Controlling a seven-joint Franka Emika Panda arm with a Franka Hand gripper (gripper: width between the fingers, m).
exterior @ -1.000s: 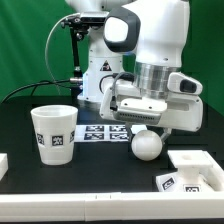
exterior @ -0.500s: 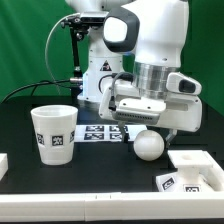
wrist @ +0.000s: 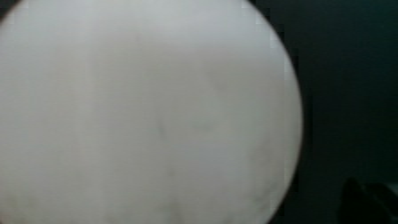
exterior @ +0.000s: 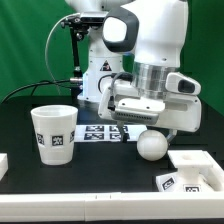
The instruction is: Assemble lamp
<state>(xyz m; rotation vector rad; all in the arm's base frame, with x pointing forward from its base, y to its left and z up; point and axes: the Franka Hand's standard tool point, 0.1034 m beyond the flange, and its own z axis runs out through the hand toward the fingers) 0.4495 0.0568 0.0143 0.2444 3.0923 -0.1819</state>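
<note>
The round-headed matte white bulb (exterior: 152, 145) is a little right of the frame's centre, just under the white arm's gripper (exterior: 146, 126). In the wrist view it fills almost the whole picture. The fingers are open, not closed on it. The white cup-shaped tapered shade (exterior: 55, 133) stands upright at the left, well apart. The blocky white base (exterior: 190, 172) sits in the lower right corner. Bare black table (exterior: 105, 168) lies in front between them.

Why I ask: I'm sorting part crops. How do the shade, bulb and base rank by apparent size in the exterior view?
1. Shade and base: they look alike. The base lies nearer the camera and reaches the frame edge, so I won't rank them.
2. Bulb: clearly smallest.
</note>
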